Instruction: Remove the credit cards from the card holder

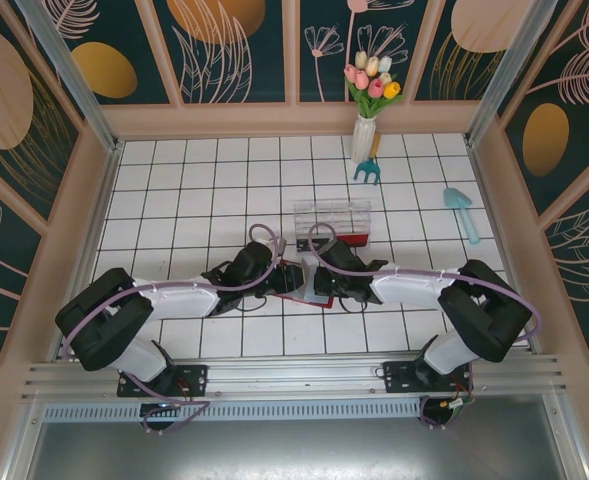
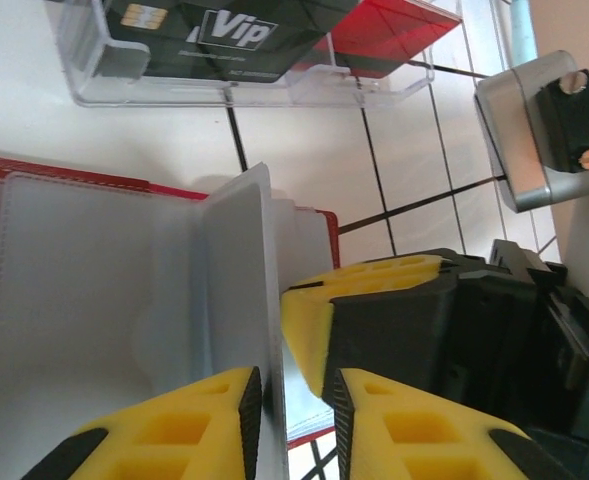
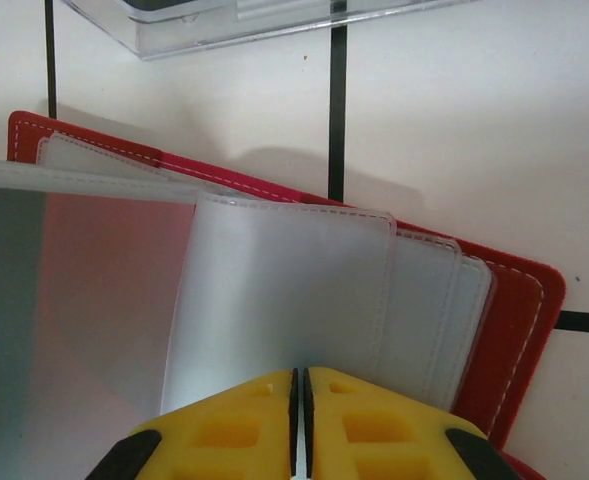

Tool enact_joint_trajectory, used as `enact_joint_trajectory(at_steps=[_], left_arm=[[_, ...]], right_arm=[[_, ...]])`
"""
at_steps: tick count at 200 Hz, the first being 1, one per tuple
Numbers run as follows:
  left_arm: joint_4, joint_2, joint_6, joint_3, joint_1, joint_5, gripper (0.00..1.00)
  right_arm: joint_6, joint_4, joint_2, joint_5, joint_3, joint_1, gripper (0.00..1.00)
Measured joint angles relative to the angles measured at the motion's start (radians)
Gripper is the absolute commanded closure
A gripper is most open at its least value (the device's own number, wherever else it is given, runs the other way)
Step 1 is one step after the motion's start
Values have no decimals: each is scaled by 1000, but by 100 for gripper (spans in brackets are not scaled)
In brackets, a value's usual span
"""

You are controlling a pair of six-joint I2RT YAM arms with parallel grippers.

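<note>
Inward, both claws at card holder

Your top camera looked down from above and behind both arm bases, far back, your wrist cameras peered forward along the left gripper and right gripper, very close, all three shared the card holder at the fingertips.

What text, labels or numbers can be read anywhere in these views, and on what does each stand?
"Vip": white letters on the dark card inside the clear plastic box, left wrist view.
Fine lines under it on that card: too small and blurred to read.
Card holder and its clear sleeves: no text visible.
</note>
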Motion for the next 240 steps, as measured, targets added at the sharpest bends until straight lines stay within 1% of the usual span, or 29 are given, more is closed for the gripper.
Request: enact_joint_trajectory(at_steps=[36, 45, 66, 106, 133, 161, 178, 203, 240], left_arm=[[31, 15, -5, -8, 0, 15, 78], [37, 18, -8, -10, 0, 16, 78], [60, 23, -12, -18, 0, 30, 74], [111, 35, -28, -33, 0, 57, 73], [134, 35, -35, -41, 0, 64, 76], [152, 37, -38, -45, 0, 68, 77], [160, 38, -41, -45, 0, 68, 82], [166, 50, -45, -45, 0, 68, 84], [172, 63, -45, -45, 0, 71, 83]], right_arm=[[4, 0, 0, 0, 0, -5, 86], [7, 0, 0, 0, 0, -6, 86], [11, 2, -1, 0, -2, -6, 86], [14, 5, -1, -3, -4, -6, 86], [15, 5, -1, -4, -4, -7, 86], [15, 5, -1, -5, -4, -7, 86], [15, 5, -1, -6, -4, -7, 86], [15, 5, -1, -7, -4, -7, 86], [15, 5, -1, -7, -4, -7, 86]])
